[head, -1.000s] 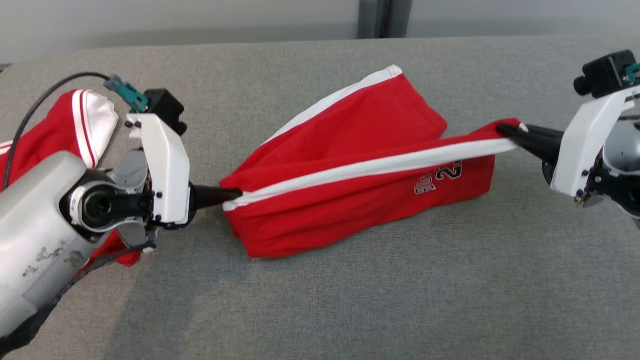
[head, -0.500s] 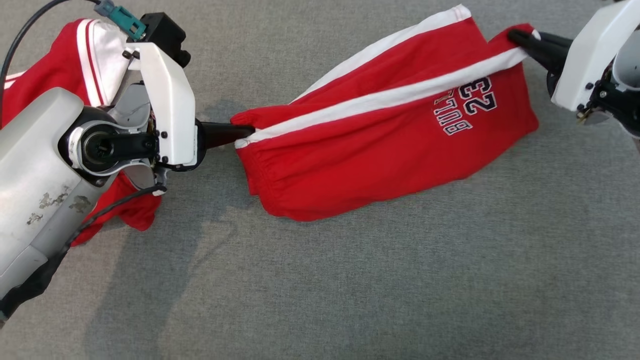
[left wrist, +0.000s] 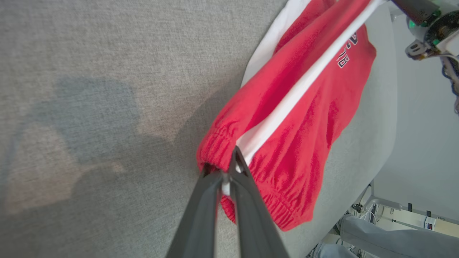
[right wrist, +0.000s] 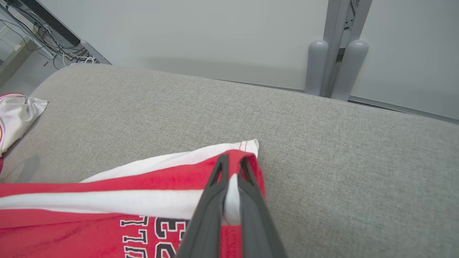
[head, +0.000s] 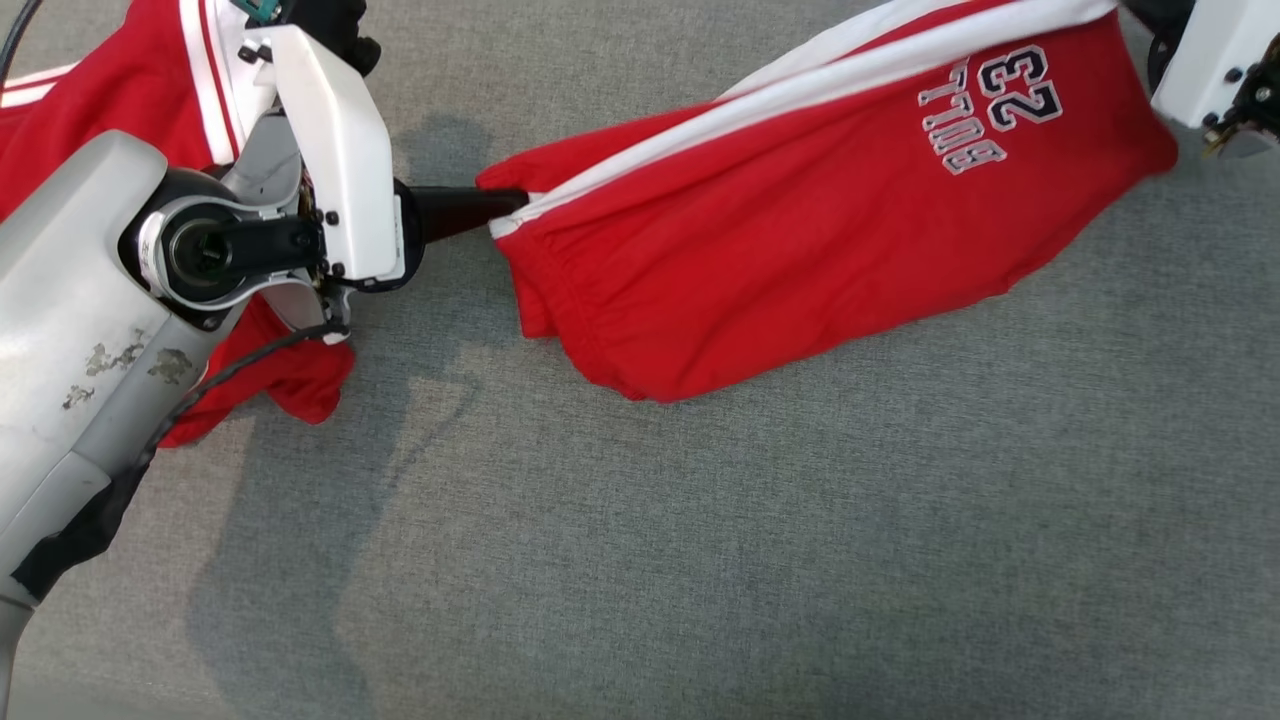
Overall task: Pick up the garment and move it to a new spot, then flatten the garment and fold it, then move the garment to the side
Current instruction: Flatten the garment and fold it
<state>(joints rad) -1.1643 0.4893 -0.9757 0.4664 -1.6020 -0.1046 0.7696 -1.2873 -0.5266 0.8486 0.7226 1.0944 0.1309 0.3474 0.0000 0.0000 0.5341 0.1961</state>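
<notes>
The garment [head: 780,230] is a pair of red shorts with a white side stripe and a dark "23" print. It hangs stretched along that stripe between my two grippers above the grey fabric surface [head: 800,550]. My left gripper [head: 512,198] is shut on the waistband end, and in the left wrist view its fingers [left wrist: 215,200] pinch the stripe of the garment [left wrist: 294,143]. My right gripper [right wrist: 231,165] is shut on the hem end of the garment [right wrist: 107,215], clamping the white stripe. In the head view, only its white bracket [head: 1205,60] appears at the top right.
A second red-and-white garment [head: 60,120] lies crumpled under my left forearm, seen also as a white corner [right wrist: 16,113]. The table's far edge meets a pale wall with a grey post [right wrist: 331,46]. A person's grey trouser leg [left wrist: 380,238] stands beyond the table's edge.
The head camera has tilted down, shifting the whole picture upward. The shorts hang more fully between the grippers, with the printed side now facing me. Both grips are unchanged.
</notes>
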